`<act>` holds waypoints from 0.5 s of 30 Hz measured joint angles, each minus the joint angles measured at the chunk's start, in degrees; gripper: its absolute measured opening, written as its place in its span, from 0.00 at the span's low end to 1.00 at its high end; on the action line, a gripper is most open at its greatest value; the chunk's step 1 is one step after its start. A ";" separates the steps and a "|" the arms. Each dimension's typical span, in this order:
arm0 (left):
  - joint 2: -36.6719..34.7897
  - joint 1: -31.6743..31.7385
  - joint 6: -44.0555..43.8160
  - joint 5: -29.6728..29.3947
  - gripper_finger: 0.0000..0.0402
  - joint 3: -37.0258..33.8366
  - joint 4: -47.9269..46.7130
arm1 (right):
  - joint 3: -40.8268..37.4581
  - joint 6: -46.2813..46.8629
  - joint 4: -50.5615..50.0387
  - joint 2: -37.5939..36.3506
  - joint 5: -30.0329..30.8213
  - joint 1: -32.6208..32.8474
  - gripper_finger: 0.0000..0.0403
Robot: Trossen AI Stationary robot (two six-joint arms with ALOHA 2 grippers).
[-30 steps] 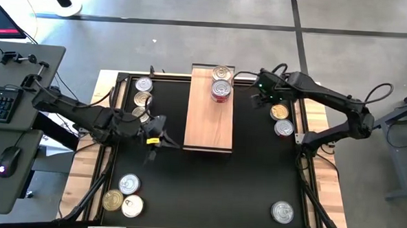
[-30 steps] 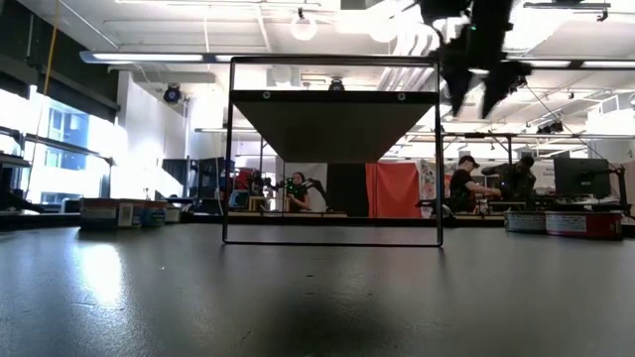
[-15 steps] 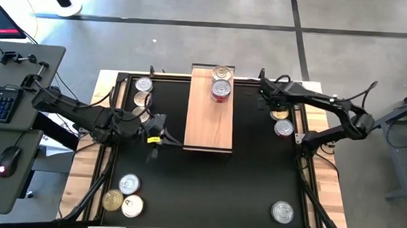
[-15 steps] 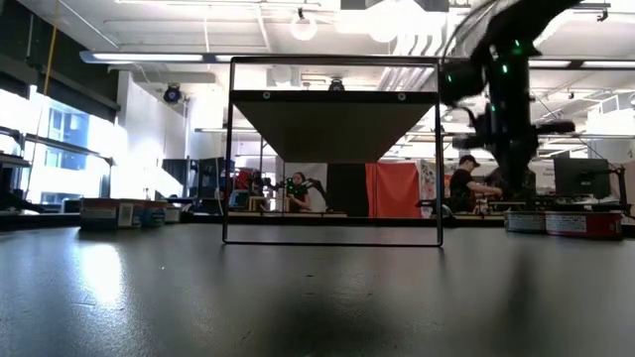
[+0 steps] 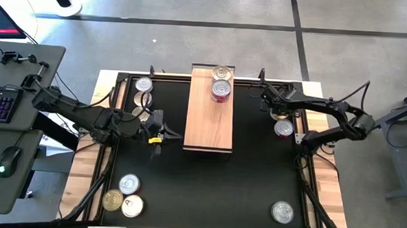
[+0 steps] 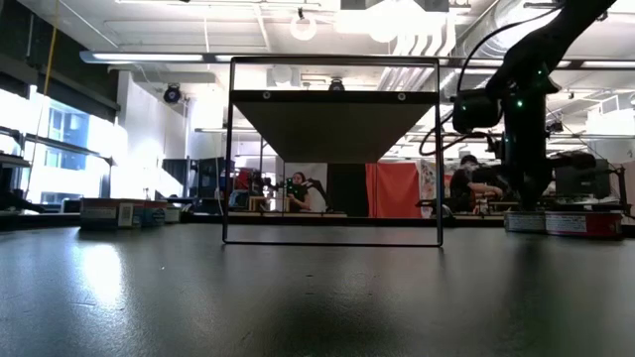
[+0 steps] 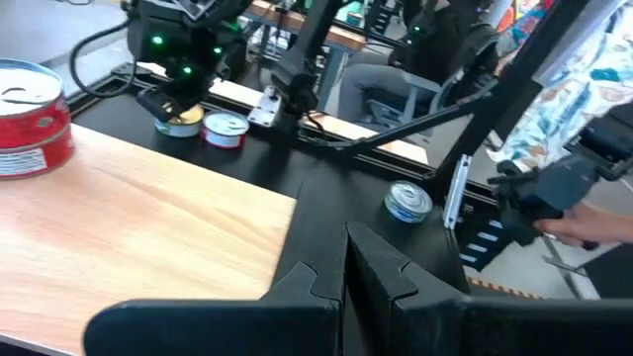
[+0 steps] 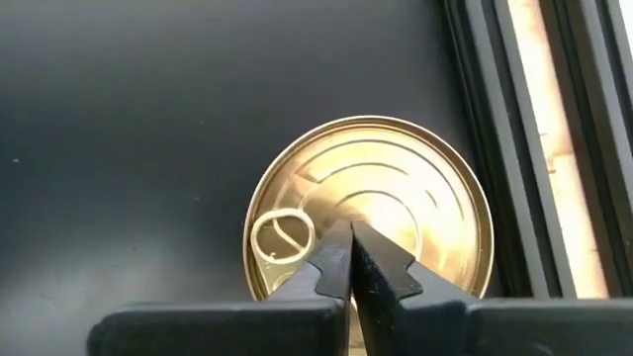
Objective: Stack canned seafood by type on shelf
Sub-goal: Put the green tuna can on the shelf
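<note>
While my right gripper, fingers pressed together, hovers over a gold-lidded tin mid-frame, no label or writing is readable there.

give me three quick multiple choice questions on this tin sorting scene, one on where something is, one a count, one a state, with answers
1. Where is the right gripper?
A. over the shelf
B. above a gold tin near the table's far right edge
C. by the near-left tins

2. How many tins lie in the near-left cluster?
A. one
B. three
C. six

3. How are the right gripper's fingers?
A. wide open
B. shut together, holding nothing
C. clamped round a red tin

Answers:
1. B, the right wrist view looks straight down on the gold tin beside the table's frame.
2. B, the high view shows three lids grouped there.
3. B, the fingers meet tip to tip above the lid.
</note>
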 joint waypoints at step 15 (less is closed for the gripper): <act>0.04 0.00 -1.66 -0.48 0.00 0.00 -0.02 | -0.19 -6.10 3.29 -0.03 -7.76 11.88 0.00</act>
